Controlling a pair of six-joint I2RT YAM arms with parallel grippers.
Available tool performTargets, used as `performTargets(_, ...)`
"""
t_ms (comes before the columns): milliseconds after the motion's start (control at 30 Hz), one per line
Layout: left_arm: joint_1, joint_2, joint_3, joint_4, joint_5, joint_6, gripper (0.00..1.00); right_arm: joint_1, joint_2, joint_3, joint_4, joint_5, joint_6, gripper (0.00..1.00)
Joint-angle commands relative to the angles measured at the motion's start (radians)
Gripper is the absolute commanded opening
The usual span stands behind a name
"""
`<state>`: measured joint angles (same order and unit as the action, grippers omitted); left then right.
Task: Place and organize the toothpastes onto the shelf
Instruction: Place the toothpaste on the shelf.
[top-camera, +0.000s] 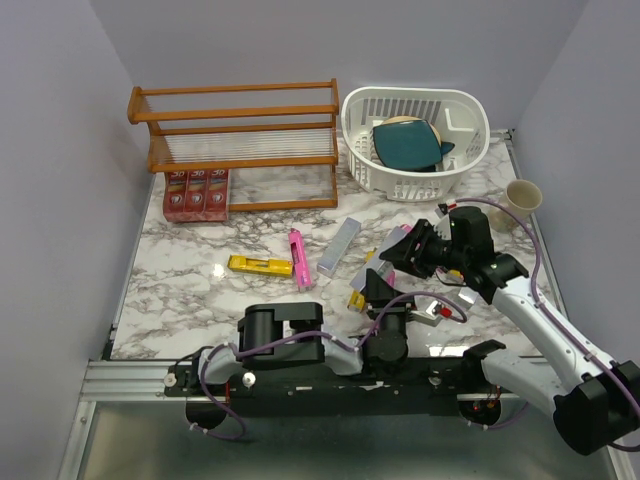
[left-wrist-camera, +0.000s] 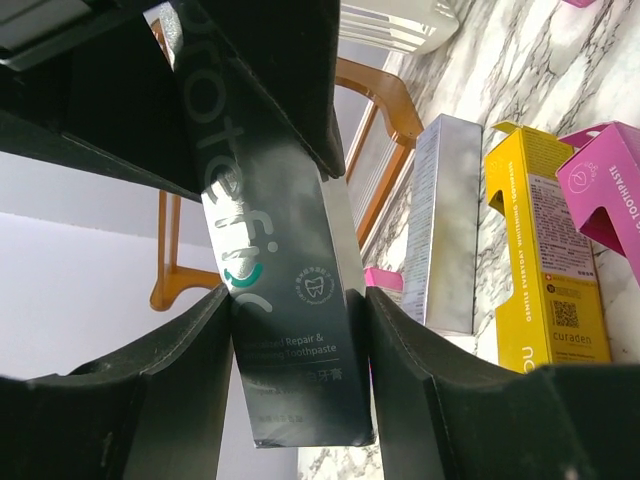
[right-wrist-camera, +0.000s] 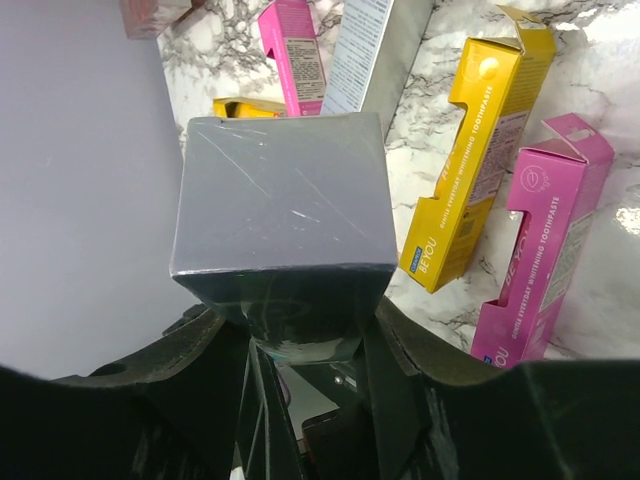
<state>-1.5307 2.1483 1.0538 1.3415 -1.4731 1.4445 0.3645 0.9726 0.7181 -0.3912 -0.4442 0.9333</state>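
I am opening my right tool (right-wrist-camera: 300, 325) to let go of one end of the silver-grey toothpaste carton (right-wrist-camera: 280, 190); my left tool (left-wrist-camera: 298, 320) is pinching its other end.

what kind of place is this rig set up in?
Probably a lab test cell staged for shelf stocking, not a real shop: plain lavender walls box in a marble-patterned table, with a wooden shelf and loose toothpaste cartons.
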Motion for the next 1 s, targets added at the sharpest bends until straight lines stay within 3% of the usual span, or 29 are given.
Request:
performTargets(0,0.014,-0.042,-0.031,0.349,-0.24,-0.052,0.32,-0.01,-0.041,-0.008,0.115,-0.027,0.041,0.59)
performTargets(167,0.03,-0.068,-0.063,0.351,-0.243,-0.065,0.32,-0.01,-0.066,-0.003,0.132,0.005,0.007,0.89)
performTargets(267,0.043,-0.076,-0.08,0.349,-0.243,-0.075,0.31,-0.01,-0.08,0.006,0.126,0.025,-0.02,0.97)
performTargets(633,0.133,-0.154,-0.146,0.349,-0.24,-0.09,0.3,-0.01,-0.146,0.011,0.114,0.114,-0.132,0.99)
performTargets(967,0.383,-0.318,-0.106,0.351,-0.142,0.029,0.31,-0.01,-0.252,0.009,0.101,0.226,-0.293,0.99)
